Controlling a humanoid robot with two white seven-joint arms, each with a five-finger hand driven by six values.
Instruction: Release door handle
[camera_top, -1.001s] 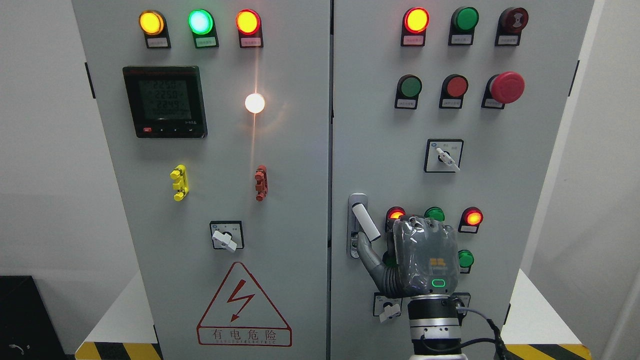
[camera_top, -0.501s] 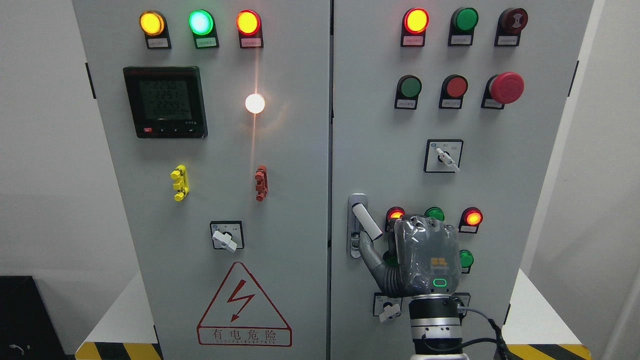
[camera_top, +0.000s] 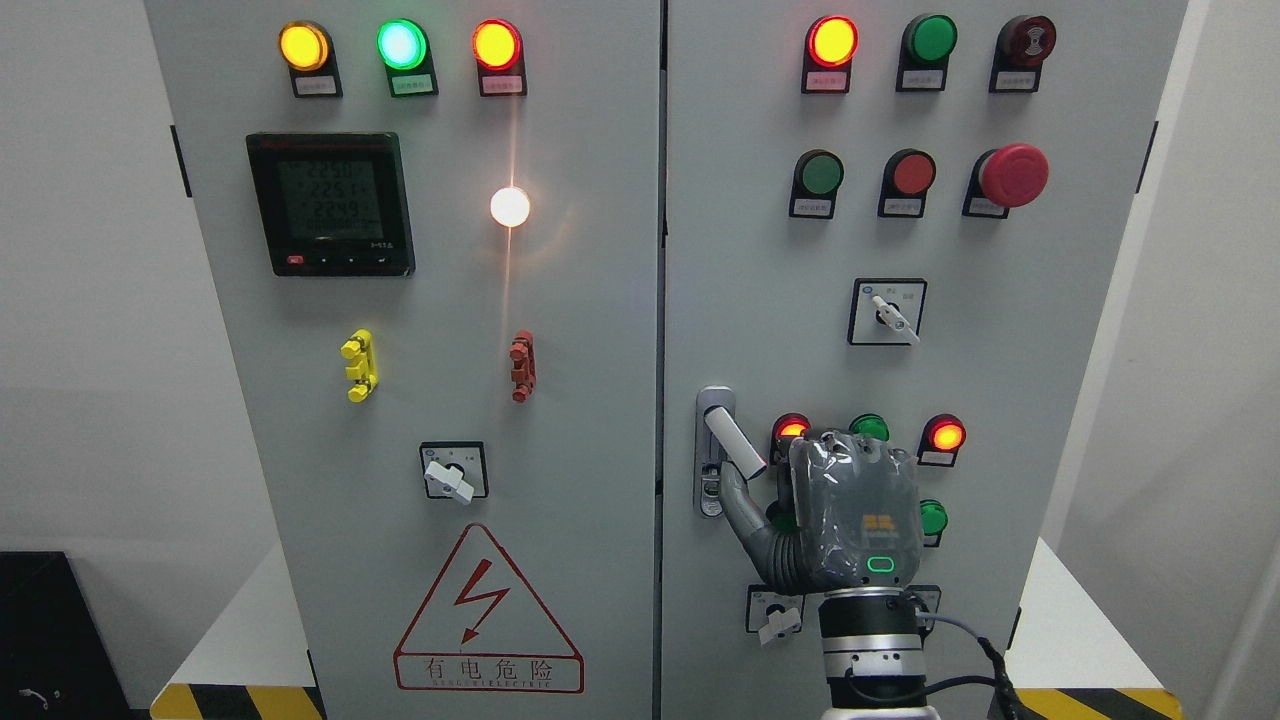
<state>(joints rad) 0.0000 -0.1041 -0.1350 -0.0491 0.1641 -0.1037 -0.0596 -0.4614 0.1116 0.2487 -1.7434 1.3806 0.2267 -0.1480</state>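
Since the door handle (camera_top: 732, 443) lies at ten o'clock off your right hand (camera_top: 850, 515), thumb beneath, grip state unclear, retreat toward four.

Right hand (camera_top: 850, 515) raised, back toward camera, thumb extended up-left.

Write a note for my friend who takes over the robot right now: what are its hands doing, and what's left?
Right hand: up against the right cabinet door, thumb reaching toward the door handle. Its other fingers are hidden behind the palm, so I cannot tell if it grips.
Left hand: not in view.
Door handle: swung out at a slant from its plate on the door's left edge. The door looks closed.
Done: hand is at the handle.
Left: let go and pull the hand clear.
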